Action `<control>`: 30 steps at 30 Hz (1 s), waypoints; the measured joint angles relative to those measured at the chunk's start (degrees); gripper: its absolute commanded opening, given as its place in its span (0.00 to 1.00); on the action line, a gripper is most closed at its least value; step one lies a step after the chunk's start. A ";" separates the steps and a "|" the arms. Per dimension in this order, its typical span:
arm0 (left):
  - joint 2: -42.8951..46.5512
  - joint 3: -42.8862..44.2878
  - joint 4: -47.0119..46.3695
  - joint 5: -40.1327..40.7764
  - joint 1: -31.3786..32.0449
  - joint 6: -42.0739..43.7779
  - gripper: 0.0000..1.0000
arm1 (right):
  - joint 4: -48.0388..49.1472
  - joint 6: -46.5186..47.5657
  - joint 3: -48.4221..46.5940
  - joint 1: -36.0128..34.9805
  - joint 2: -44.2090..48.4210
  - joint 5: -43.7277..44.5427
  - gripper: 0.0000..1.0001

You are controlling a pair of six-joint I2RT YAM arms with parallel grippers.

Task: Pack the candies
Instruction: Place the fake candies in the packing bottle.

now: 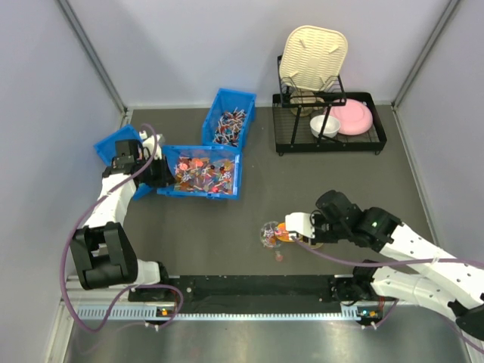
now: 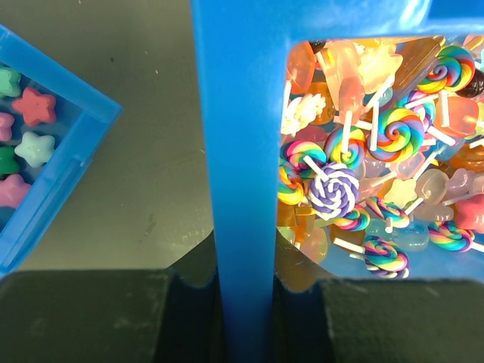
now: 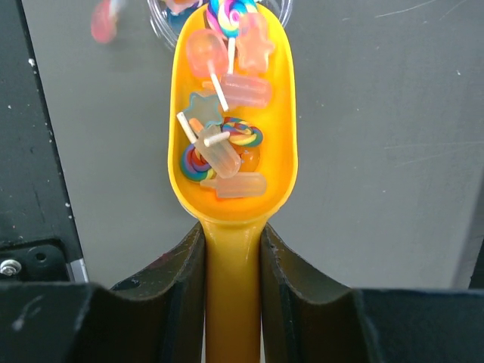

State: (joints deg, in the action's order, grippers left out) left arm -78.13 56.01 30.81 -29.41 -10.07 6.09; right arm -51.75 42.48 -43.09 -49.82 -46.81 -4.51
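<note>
The candies, tiny lollipops and sweets in mixed colours, fill a blue bin at the left middle. My left gripper is shut on that bin's left wall, and the candies lie just beyond it. My right gripper is shut on the handle of a yellow scoop. In the right wrist view the gripper holds the scoop with several candies in it. The scoop's tip is over a small clear cup, whose rim shows at the top.
One pink candy lies on the table beside the cup. A bin of stick-like sweets and a bin of star-shaped sweets stand beside the candy bin. A black dish rack with bowls stands at the back right.
</note>
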 measured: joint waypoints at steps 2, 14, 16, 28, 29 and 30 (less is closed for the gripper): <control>0.00 0.00 0.00 -0.02 -0.02 -0.02 0.00 | -0.66 0.00 -0.79 -0.44 -0.66 0.68 0.00; 0.02 -0.04 -0.02 -0.39 -0.11 -0.04 0.00 | -2.49 0.98 -2.84 -2.05 -2.84 3.43 0.00; 0.02 -0.07 -0.02 -0.42 -0.11 -0.04 0.00 | -2.89 1.25 -3.19 -2.60 -2.99 4.15 0.00; 0.00 -0.26 -0.33 -0.42 -0.22 -0.13 0.00 | -6.86 2.54 -9.20 -7.72 -7.69 10.19 0.00; 0.00 -0.26 -0.39 -0.42 -0.24 -0.13 0.00 | -7.04 2.54 -9.38 -8.15 -7.87 10.62 0.00; 0.02 -0.26 -0.42 -0.42 -0.26 -0.13 0.00 | -7.32 2.54 -9.55 -8.66 -8.09 11.21 0.00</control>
State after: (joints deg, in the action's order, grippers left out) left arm -78.11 55.75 30.39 -29.82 -10.33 5.96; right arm -59.07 45.01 -52.64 -58.48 -54.89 6.70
